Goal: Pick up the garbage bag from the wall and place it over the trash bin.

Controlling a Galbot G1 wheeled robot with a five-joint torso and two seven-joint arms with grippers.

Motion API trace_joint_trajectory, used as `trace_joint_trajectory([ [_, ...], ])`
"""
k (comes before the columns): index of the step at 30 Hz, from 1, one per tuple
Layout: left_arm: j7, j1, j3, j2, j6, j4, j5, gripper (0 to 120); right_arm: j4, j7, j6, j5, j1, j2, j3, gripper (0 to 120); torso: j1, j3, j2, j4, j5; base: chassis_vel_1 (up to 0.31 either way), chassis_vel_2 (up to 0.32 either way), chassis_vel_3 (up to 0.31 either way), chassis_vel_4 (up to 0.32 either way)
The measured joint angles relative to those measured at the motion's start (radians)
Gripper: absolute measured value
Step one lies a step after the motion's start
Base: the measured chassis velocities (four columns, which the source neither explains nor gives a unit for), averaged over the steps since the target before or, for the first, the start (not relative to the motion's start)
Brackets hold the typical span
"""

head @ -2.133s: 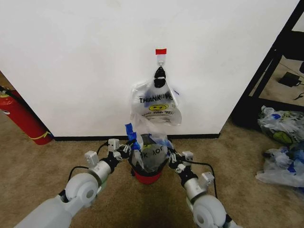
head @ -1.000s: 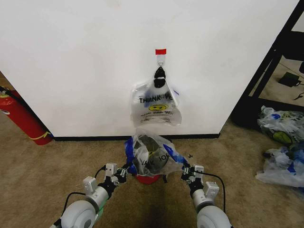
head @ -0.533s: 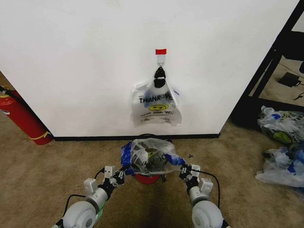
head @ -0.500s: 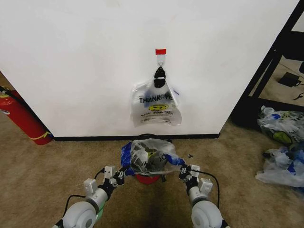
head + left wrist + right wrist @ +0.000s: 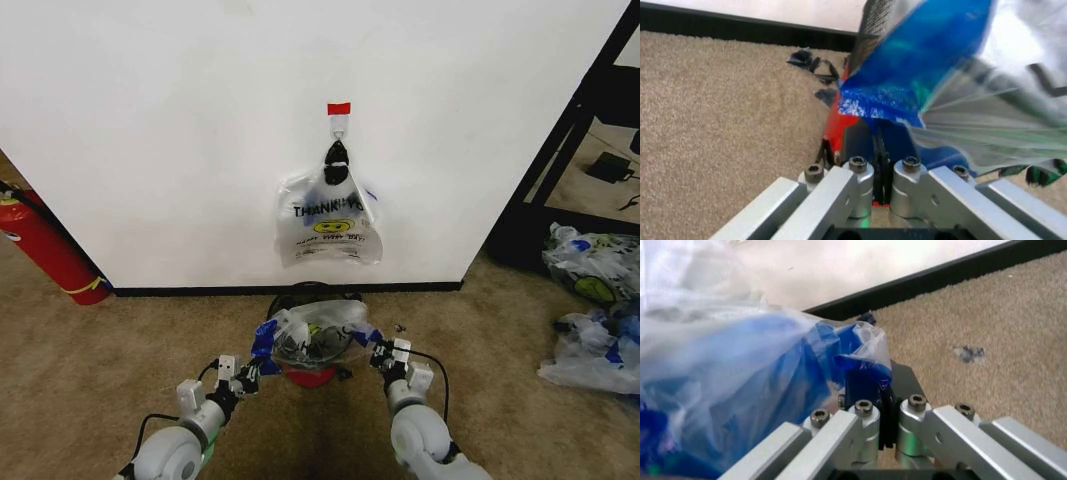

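Note:
The garbage bag point(image 5: 315, 338), see-through with blue strokes, is stretched between my two grippers over the trash bin point(image 5: 300, 294), a black mesh bin with a red base. My left gripper point(image 5: 256, 374) is shut on the bag's blue left edge point(image 5: 920, 75), with the bin's red base point(image 5: 839, 120) just beyond its fingers. My right gripper point(image 5: 379, 351) is shut on the bag's right edge point(image 5: 740, 370). Both pairs of jaws are pressed together on the plastic. The bag hides most of the bin's mouth.
A second bag printed THANK YOU point(image 5: 330, 222) hangs from the red-taped hook point(image 5: 339, 108) on the white wall, right above the bin. A red fire extinguisher point(image 5: 45, 245) leans at the left. A black shelf frame point(image 5: 570, 130) and loose plastic bags point(image 5: 595, 265) lie to the right.
Both grippers have moved down toward the bin, pulling the bag with them. The bag has flattened and sunk lower over the bin. The wall bag has not moved.

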Motion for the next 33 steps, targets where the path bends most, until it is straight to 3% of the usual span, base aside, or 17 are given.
trace_joint_trajectory([
  [8, 0.0, -0.045, 0.021, -0.017, 0.005, 0.059, 0.0, 0, -0.046, -0.01, -0.011, 0.01, 0.06, 0.007, -0.007, 0, 0.0, 0.0, 0.0, 0.0001, 0.0, 0.0, 0.0, 0.0, 0.0],
  [20, 0.012, -0.052, 0.036, -0.014, 0.011, 0.074, 0.008, 0, -0.104, -0.05, -0.014, -0.001, 0.094, -0.002, -0.027, 0, 0.0, 0.0, 0.0, 0.0, 0.0001, 0.0, 0.0, 0.0, 0.0],
  [25, 0.006, -0.027, 0.02, -0.003, 0.02, 0.041, 0.017, 13, -0.08, -0.079, -0.006, -0.01, 0.07, -0.016, -0.023, 0, 0.0, 0.0, 0.0, 0.0001, 0.0002, 0.0, 0.0, 0.0, 0.0],
  [29, 0.001, -0.001, 0.003, 0.01, 0.022, 0.004, 0.041, 26, -0.048, -0.115, 0.017, -0.039, 0.034, -0.04, -0.02, 10, 0.0, 0.0, 0.0, 0.0001, 0.0002, 0.0, 0.0, 0.0, 0.0],
  [33, -0.003, 0.042, -0.024, 0.035, 0.022, -0.061, 0.072, 45, 0.009, -0.139, 0.046, -0.078, -0.021, -0.075, -0.009, 27, 0.0, 0.0, 0.0, -0.0001, 0.0002, 0.0, 0.0, 0.0, 0.0],
])
